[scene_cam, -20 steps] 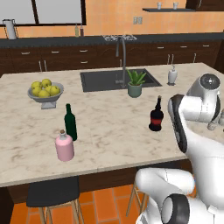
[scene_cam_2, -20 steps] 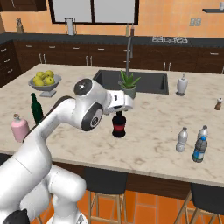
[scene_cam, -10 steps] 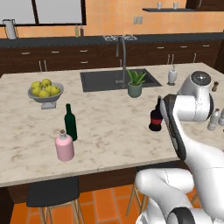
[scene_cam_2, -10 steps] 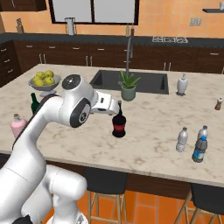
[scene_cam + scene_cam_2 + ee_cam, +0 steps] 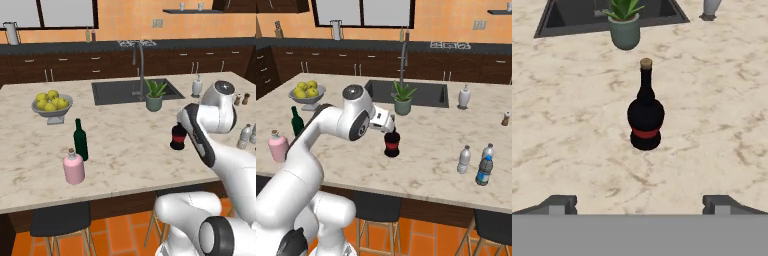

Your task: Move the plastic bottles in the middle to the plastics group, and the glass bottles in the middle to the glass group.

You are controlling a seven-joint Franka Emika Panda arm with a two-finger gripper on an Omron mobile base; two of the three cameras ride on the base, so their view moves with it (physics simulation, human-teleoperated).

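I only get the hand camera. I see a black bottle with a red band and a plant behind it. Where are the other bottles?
Observer: Three small plastic bottles stand near the counter's front edge, off to the robot's right of the black bottle.
Operator: Any glass ones?
Observer: Yes, a dark green bottle and a pink bottle stand close together on the robot's left side of the counter.
Operator: Is there food?
Observer: A bowl of yellow fruit sits farther back on that left side.
Operator: Is the hand holding something?
Observer: No, the gripper is open, with the black bottle upright ahead of it.
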